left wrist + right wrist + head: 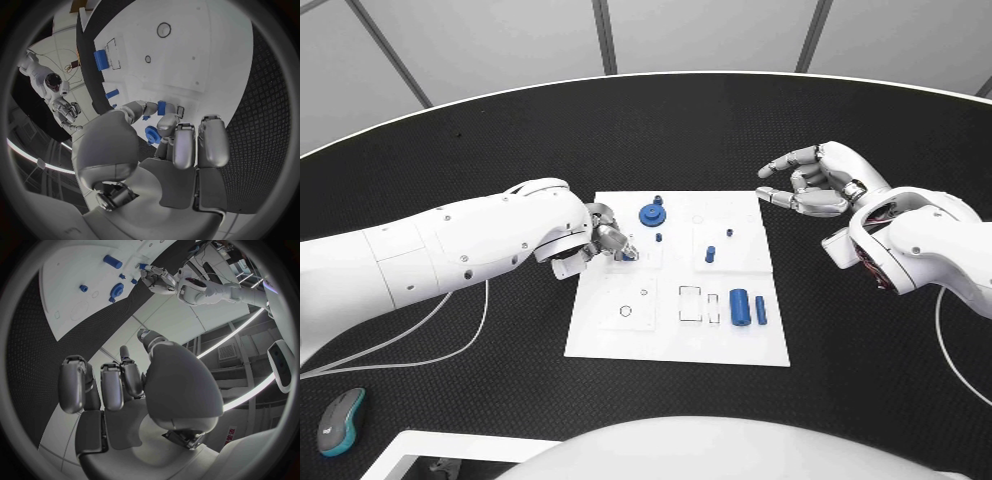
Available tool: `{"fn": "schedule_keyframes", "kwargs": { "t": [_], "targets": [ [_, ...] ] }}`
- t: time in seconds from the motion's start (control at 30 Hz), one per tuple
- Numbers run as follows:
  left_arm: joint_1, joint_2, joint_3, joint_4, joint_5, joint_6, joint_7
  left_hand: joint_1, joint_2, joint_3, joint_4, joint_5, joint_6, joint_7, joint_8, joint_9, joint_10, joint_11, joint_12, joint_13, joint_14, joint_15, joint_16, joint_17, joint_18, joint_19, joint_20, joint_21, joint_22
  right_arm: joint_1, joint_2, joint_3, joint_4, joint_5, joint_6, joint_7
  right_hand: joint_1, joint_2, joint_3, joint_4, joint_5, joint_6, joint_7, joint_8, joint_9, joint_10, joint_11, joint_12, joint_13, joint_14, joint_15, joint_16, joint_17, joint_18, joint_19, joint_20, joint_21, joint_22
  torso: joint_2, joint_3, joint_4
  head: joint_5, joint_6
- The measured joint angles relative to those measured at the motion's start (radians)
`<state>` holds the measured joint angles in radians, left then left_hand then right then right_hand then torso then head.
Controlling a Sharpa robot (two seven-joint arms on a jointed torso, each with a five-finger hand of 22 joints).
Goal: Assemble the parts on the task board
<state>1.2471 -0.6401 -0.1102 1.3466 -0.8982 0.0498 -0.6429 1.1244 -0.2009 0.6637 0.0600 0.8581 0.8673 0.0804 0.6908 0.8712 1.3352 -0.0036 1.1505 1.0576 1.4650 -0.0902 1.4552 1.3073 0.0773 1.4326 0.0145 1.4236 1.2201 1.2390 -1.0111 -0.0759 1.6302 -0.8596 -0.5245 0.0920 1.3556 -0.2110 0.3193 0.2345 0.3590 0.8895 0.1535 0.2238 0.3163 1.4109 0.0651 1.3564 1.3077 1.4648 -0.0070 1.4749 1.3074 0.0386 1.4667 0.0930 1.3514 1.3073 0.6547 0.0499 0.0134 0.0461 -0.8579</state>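
The white task board [625,335] lies mid-table. My left hand [606,243] sits over the board's left edge and pinches a small blue part [161,107] between thumb and a finger, low over the board. Just beyond it stands a round blue gear-like part [652,213] [153,134]. A short blue peg [710,254] stands mid-board, and a blue cylinder [740,306] and a thin blue bar [760,309] lie near the right edge. My right hand [812,180] hovers off the board's far right corner, fingers loosely curved and apart, holding nothing.
Empty outlined recesses [692,303] mark the board's near half. A grey and teal device [341,420] and a white frame [444,450] lie at the table's near left. A thin cable [416,340] loops under my left arm.
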Motion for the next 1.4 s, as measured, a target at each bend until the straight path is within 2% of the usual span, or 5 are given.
{"fn": "schedule_keyframes", "kwargs": {
  "t": [0.33, 0.73, 1.13, 1.4],
  "targets": [
    [0.025, 0.008, 0.002, -0.015, 0.022, 0.053, 0.001, 0.0, 0.0, -0.001, -0.001, 0.004, 0.0, 0.0, -0.005, 0.002, 0.0, 0.0, 0.0, 0.0, 0.002, -0.002, 0.0, 0.001, 0.0, 0.001, -0.001, 0.002, 0.005, 0.0, 0.004, 0.0, -0.006, 0.0, 0.001, 0.0, 0.0, 0.0, 0.0, 0.0, 0.004, 0.0, 0.0, 0.0, 0.0, 0.0, 0.0, 0.004, 0.0, 0.0, 0.0, 0.0, 0.0, 0.0, 0.0, 0.0, 0.0, 0.0, 0.001, 0.0009, -0.0012, 0.001, 0.007],
    [0.049, 0.06, 0.002, -0.085, 0.053, 0.136, -0.013, 0.0, 0.0, -0.001, -0.001, 0.003, 0.0, 0.0, -0.009, -0.001, 0.0, 0.0, 0.0, 0.0, 0.002, -0.002, 0.0, 0.001, 0.0, 0.001, -0.001, 0.002, 0.005, -0.001, 0.007, 0.0, -0.009, 0.0, 0.002, 0.001, 0.0, 0.0, 0.0, 0.0, 0.004, 0.0, 0.0, 0.0, 0.0, 0.0, 0.0, 0.004, 0.0, 0.0, 0.0, 0.0, 0.0, 0.0, 0.0, 0.0, 0.0, 0.0, 0.004, 0.0022, -0.0012, -0.004, 0.009],
    [0.057, 0.131, 0.002, -0.199, 0.099, 0.254, -0.05, 0.0, 0.0, -0.001, -0.001, 0.006, 0.0, 0.0, -0.014, 0.0, 0.005, -0.002, -0.004, -0.001, 0.004, 0.0, 0.0, 0.001, 0.0, 0.001, -0.001, 0.002, 0.005, -0.001, 0.011, 0.0, -0.01, 0.0, 0.003, -0.001, 0.0, 0.0, 0.0, 0.0, 0.004, 0.0, 0.0, 0.0, 0.0, 0.0, 0.0, 0.004, 0.0, 0.0, 0.0, 0.0, 0.0, 0.0, 0.0, 0.0, 0.0, 0.0, 0.003, 0.0018, -0.0012, -0.003, 0.007],
    [0.06, 0.155, 0.002, -0.237, 0.105, 0.263, -0.055, 0.0, 0.0, -0.001, -0.001, 0.006, 0.0, 0.0, -0.012, 0.0, 0.005, -0.002, -0.004, -0.002, 0.004, 0.0, 0.0, 0.001, 0.0, 0.001, -0.001, 0.002, 0.005, -0.001, 0.013, 0.0, -0.012, 0.0, 0.003, -0.001, 0.0, 0.0, 0.0, 0.0, 0.004, 0.0, 0.0, 0.0, 0.0, 0.0, 0.0, 0.004, 0.0, 0.0, 0.0, 0.0, 0.0, 0.0, 0.0, 0.0, 0.0, 0.0, 0.003, 0.0007, -0.0008, -0.004, 0.007]
  ]
}}
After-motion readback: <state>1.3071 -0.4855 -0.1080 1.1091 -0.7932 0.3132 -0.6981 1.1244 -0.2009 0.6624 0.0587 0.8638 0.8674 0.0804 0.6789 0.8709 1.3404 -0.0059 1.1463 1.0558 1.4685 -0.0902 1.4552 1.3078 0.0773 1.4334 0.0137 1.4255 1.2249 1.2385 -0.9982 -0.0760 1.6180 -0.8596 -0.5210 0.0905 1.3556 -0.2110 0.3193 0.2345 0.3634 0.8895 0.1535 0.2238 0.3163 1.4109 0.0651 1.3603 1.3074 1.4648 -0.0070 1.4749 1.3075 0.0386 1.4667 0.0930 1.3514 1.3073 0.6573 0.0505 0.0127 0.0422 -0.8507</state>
